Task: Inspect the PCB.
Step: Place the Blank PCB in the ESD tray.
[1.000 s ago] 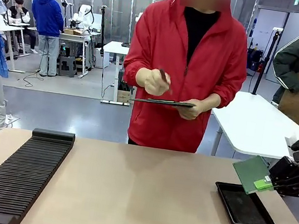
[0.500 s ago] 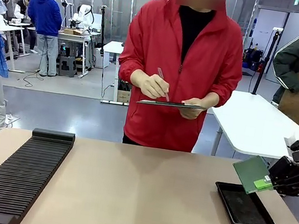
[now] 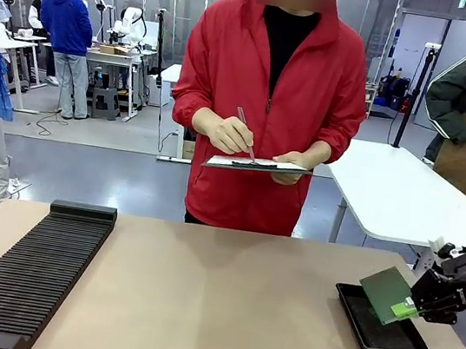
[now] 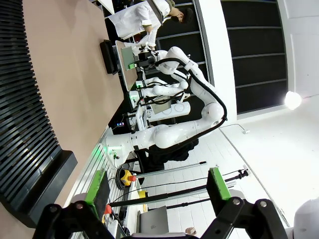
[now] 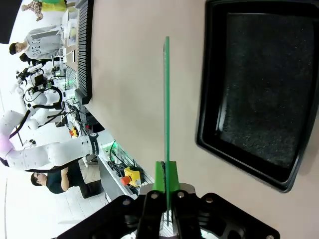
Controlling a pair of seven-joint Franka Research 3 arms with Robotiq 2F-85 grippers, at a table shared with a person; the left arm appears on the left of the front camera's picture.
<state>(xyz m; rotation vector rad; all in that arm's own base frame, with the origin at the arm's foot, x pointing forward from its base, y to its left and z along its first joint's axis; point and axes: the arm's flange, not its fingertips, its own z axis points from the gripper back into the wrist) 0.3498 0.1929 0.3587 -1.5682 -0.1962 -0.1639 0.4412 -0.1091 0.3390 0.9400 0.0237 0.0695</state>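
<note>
The PCB (image 3: 386, 294) is a thin green board, held tilted just above the black tray (image 3: 384, 339) at the table's right side. My right gripper (image 3: 414, 307) is shut on its lower corner. The right wrist view has the PCB (image 5: 166, 99) edge-on, rising from my shut right gripper (image 5: 166, 174), with the tray (image 5: 213, 74) beside it. My left gripper (image 4: 158, 185) is open, with nothing between its green pads (image 4: 97, 186), off the table's near end.
A long black slotted rack (image 3: 25, 275) lies along the table's left side. Across the table a person in a red jacket holds a clipboard (image 3: 256, 165) and puts a pen (image 3: 245, 132) to it. The middle of the tabletop (image 3: 222, 305) is bare.
My right gripper has come down with the PCB, closer to the tray. The person has lowered and tilted the clipboard and brought the pen onto the paper.
</note>
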